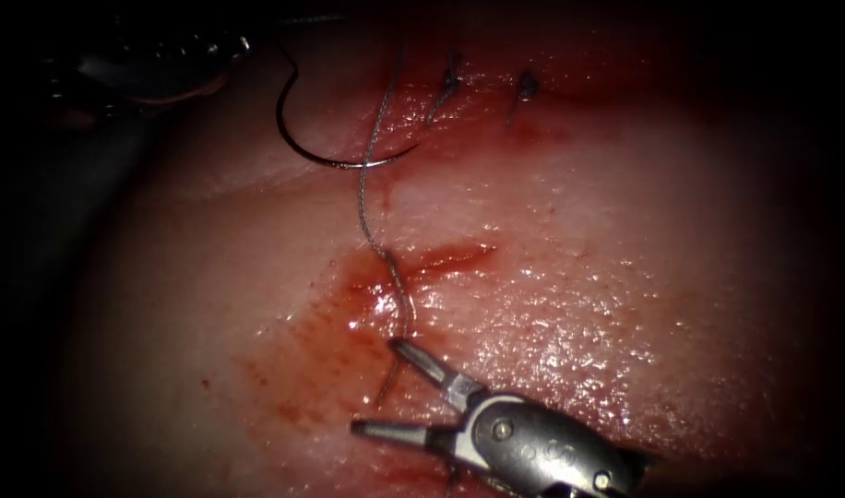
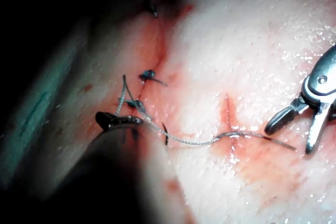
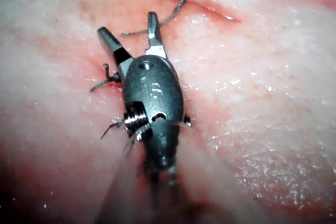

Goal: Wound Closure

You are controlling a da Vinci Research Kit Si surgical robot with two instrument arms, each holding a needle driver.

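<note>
Below, right tool fingers spread, empty, over thread; needle on tissue.

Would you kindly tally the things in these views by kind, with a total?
Needle drivers: 2, the left tool and the right tool
Curved needle: 1
Thread: 1
Finished stitches: at least 6
Tissue: 1
Total: at least 11

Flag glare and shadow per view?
Endoscope view: dark vignette shadows the left gripper, seemingly holding the needle by its tail; glare on wet tissue. Left wrist view: shadow around that gripper. Right wrist view: strongly lit, right gripper open, empty. Needle tip touches tissue, depth unclear.
</note>
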